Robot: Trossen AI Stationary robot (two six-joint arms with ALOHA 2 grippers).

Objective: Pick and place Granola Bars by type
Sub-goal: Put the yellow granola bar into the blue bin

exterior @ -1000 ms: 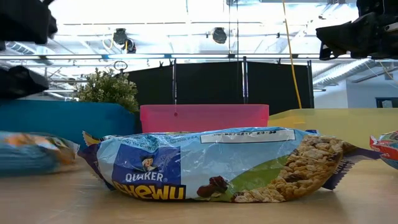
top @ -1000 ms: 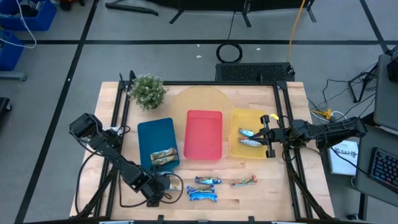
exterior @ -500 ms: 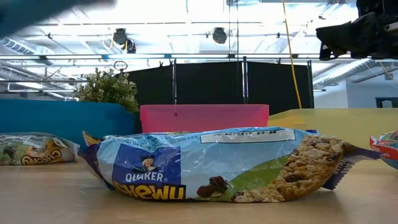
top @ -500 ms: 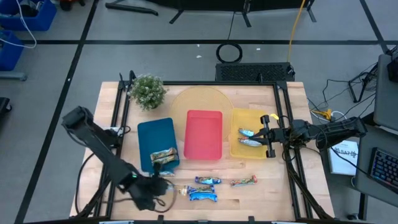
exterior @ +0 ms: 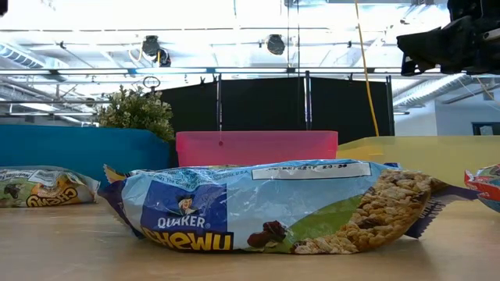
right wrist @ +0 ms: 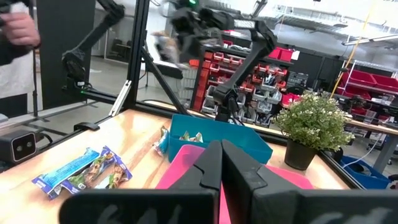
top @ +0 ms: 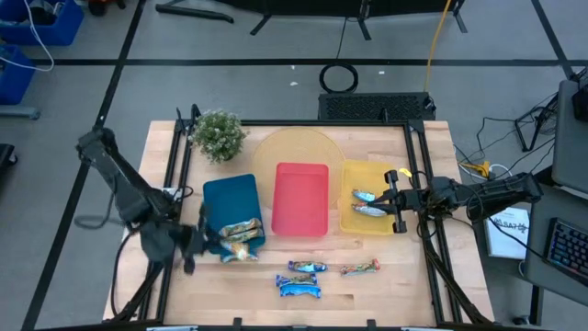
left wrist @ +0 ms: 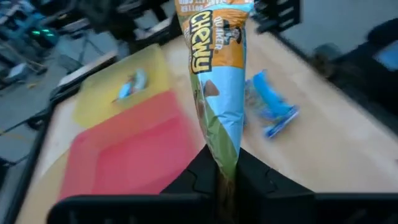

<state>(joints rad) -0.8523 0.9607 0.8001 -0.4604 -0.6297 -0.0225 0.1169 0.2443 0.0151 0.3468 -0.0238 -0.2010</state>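
Observation:
My left gripper hovers at the near end of the blue tray, shut on a tan-gold granola bar. More tan-gold bars lie in that tray, and another lies flat on the table. Two bright blue bars and a silvery-teal bar with red lie flat near the table's near edge. Two silvery-teal bars lie in the yellow tray. My right gripper waits shut and empty at that tray's right side. My left gripper pinches the tan-gold bar by one end between its two fingers. The bar sticks straight out past the fingertips, in line with them. It is lifted clear, with its free end above the table.
A red tray sits between the blue and yellow trays. A potted plant stands at the far left corner, and a pale round mat lies behind the red tray. Bare wood shows right of the loose bars. A person's arm shows beyond the table.
My left gripper has risen from the table's near edge and swung toward the far left, up to the blue tray's near end, carrying the tan-gold bar lifted clear. The other bars and my right arm have stayed where they were.

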